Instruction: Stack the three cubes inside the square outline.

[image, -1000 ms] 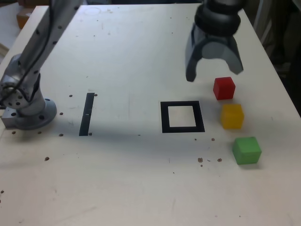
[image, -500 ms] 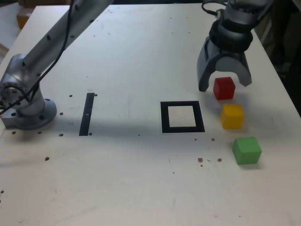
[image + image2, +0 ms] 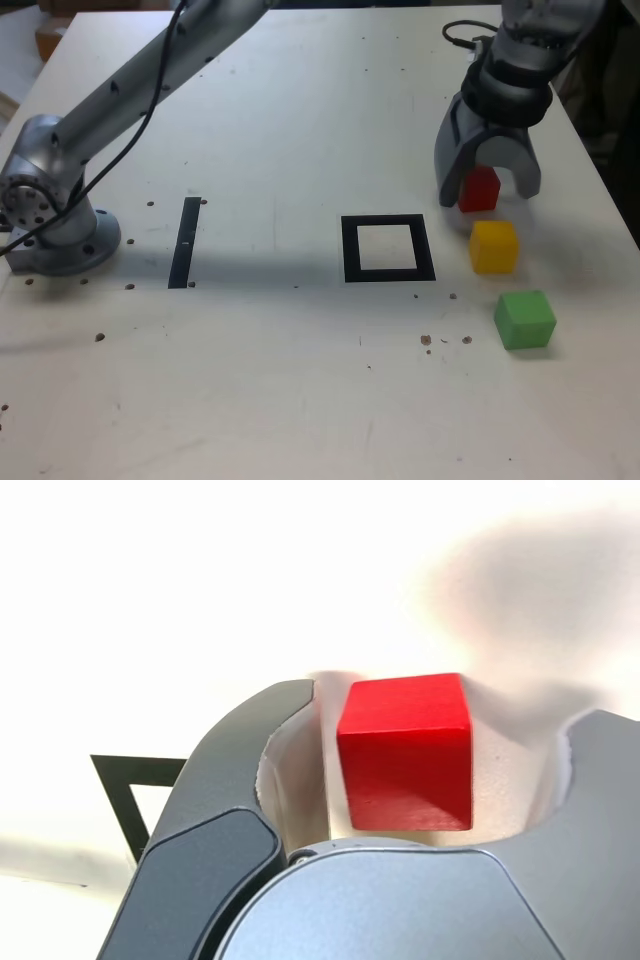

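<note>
Exterior view: hand point(image 3: 493, 194) straddling red cube point(image 3: 479, 190), jaws open, yellow cube point(image 3: 494, 247) sitting just beside, toward table's point(image 3: 270, 400) near edge, risking a knock if descent is drifting.

Fingers: spread open point(image 3: 489, 198), one on each side of the red cube
Red cube point(image 3: 480, 190): on the desk point(image 3: 280, 370), partly hidden by the fingers
Yellow cube point(image 3: 494, 247): near the red one, between it and the green one
Green cube point(image 3: 525, 320): nearest the camera of the three
Square outline point(image 3: 388, 248): black with a white centre, to the yellow cube's left in the exterior view
Black strip point(image 3: 185, 243): between arm base point(image 3: 64, 239) and outline
</note>
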Robot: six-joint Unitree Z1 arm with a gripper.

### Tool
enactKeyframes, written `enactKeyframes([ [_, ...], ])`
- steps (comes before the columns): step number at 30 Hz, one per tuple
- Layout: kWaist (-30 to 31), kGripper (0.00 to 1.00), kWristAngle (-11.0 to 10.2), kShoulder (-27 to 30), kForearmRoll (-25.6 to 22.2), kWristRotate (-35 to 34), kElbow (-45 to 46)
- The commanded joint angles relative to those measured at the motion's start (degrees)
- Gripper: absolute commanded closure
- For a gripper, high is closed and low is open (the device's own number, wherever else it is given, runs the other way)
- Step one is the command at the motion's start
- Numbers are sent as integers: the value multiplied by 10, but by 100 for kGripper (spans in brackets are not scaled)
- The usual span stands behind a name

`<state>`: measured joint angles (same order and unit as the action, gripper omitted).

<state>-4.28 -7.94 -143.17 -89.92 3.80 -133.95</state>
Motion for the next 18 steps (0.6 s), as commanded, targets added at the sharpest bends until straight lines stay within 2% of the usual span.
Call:
enactKeyframes([
  [1,-1,39,-6,-4,-3,-2,-7],
  [5,-2,52,-12,-5,0,-1,-12],
  [14,-4,59,2,-9,6,0,-15],
  [18,-4,66,4,-9,5,0,-15],
])
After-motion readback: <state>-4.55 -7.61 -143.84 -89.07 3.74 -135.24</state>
